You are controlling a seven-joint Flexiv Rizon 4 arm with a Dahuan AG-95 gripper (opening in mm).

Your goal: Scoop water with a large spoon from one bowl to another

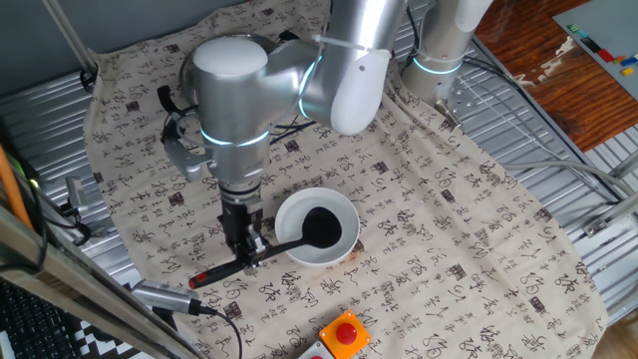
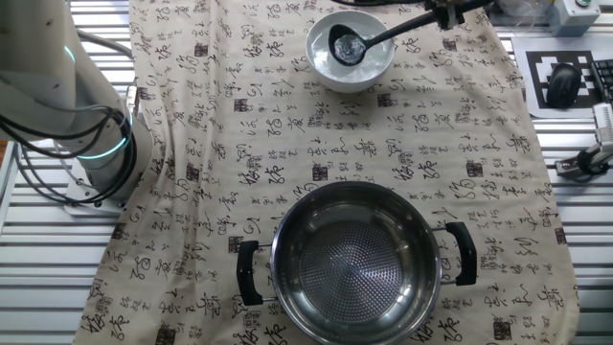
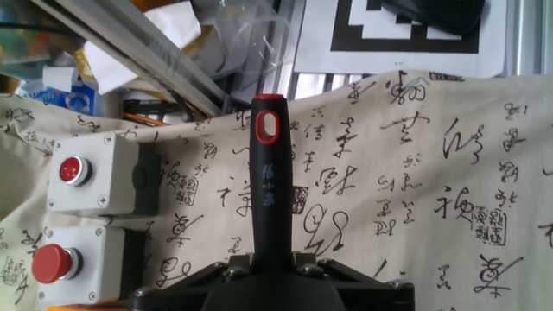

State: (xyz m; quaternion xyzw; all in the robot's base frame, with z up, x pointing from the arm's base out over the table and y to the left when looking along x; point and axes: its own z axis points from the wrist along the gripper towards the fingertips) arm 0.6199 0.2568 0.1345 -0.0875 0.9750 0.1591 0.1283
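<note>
The large spoon point(image 1: 289, 239) is held by the hand point(image 1: 251, 251), which is clamped on the thin black handle partway along, the red-tipped end point(image 3: 267, 126) projecting beyond the fingers in the hand view; the deep cup is seen lowered inside the white bowl point(image 2: 350, 50), where it appears to sit in the water; the steel bowl point(image 2: 354, 264), with its two black side handles, stands well apart on the patterned cloth point(image 2: 460, 144) covering the table, and appears dry inside. The ladle is judged stiff and light when empty, though noticeably cup-heavy once filled, so a hold away from the cup is likely to let it droop or twist if the grip is slack; the handle looks smooth and narrow, so slipping is to be expected under a loose clamp; a firm hold is therefore called for. The white bowl is judged glossy, fragile and easily pushed; the cup should be kept level, since water is readily spilled on the cloth.
</note>
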